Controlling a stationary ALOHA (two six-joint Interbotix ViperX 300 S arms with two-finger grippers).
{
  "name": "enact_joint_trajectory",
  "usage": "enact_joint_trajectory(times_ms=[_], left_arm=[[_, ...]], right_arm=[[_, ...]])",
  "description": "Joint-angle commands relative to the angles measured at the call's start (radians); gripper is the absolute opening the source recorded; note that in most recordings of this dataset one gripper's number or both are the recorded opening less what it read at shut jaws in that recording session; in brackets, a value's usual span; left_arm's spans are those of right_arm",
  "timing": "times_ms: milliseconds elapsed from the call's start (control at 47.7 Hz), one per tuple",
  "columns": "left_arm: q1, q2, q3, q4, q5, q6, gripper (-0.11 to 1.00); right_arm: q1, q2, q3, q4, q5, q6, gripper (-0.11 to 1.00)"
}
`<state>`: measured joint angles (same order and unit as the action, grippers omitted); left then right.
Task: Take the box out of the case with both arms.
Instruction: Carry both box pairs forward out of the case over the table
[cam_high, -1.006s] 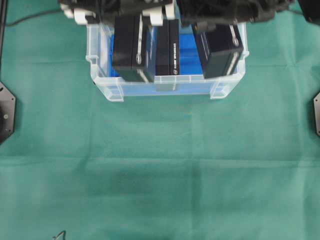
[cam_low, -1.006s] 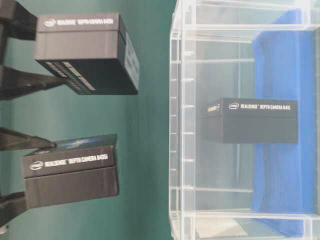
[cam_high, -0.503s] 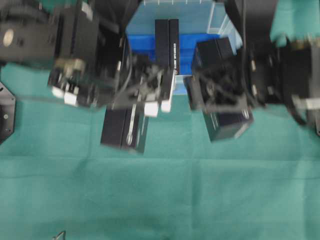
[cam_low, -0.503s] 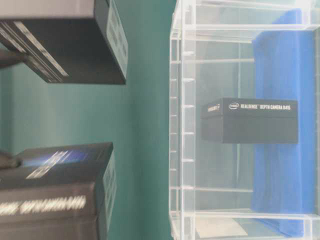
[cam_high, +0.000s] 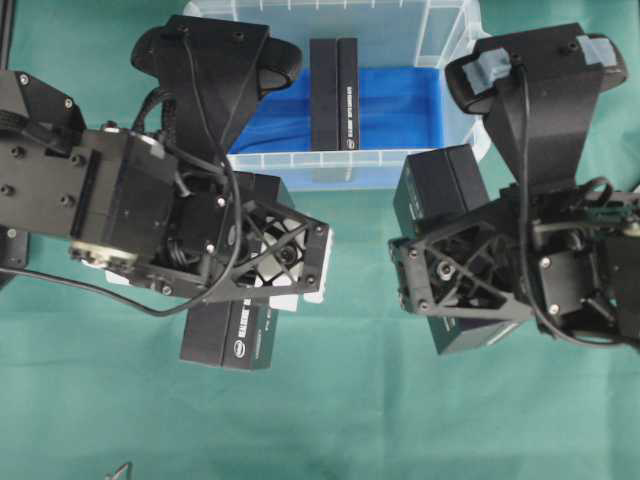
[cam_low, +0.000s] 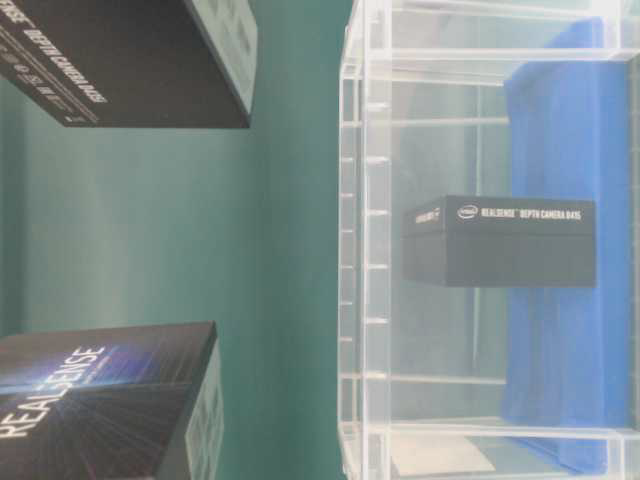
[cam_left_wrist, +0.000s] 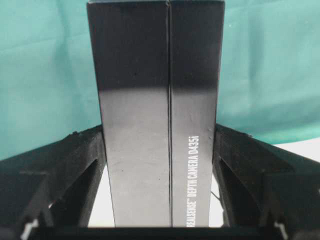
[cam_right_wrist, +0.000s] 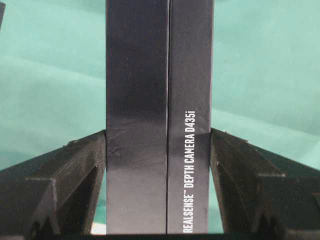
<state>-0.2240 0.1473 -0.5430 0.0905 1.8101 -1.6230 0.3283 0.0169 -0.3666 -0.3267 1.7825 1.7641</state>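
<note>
The clear case with its blue lining stands at the far edge of the green cloth. One black box stands upright inside it, also seen through the wall. My left gripper is shut on a second black box, held outside the case, in front of its left corner. In the left wrist view that box fills the space between the fingers. My right gripper is shut on a third black box, in front of the case's right corner, and it is clamped between both fingers.
Green cloth covers the table in front of both arms. In the table-level view the two lifted boxes hang left of the case wall. A small dark object lies at the near edge.
Both arms have carried their boxes from over the case toward the near side, out past its front wall. The box in the case has not moved.
</note>
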Motion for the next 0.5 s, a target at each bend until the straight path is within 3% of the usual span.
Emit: enact_joint_trajectory(times_ms=[0, 482], left_arm=[[-0.002, -0.041, -0.012, 0.003, 0.005, -0.002, 0.63], [0.017, -0.041, -0.012, 0.003, 0.012, 0.002, 0.63]], right_arm=[[0.003, -0.029, -0.028, -0.009, 0.002, 0.002, 0.65], [-0.003, -0.029, -0.026, -0.012, 0.002, -0.003, 0.65]])
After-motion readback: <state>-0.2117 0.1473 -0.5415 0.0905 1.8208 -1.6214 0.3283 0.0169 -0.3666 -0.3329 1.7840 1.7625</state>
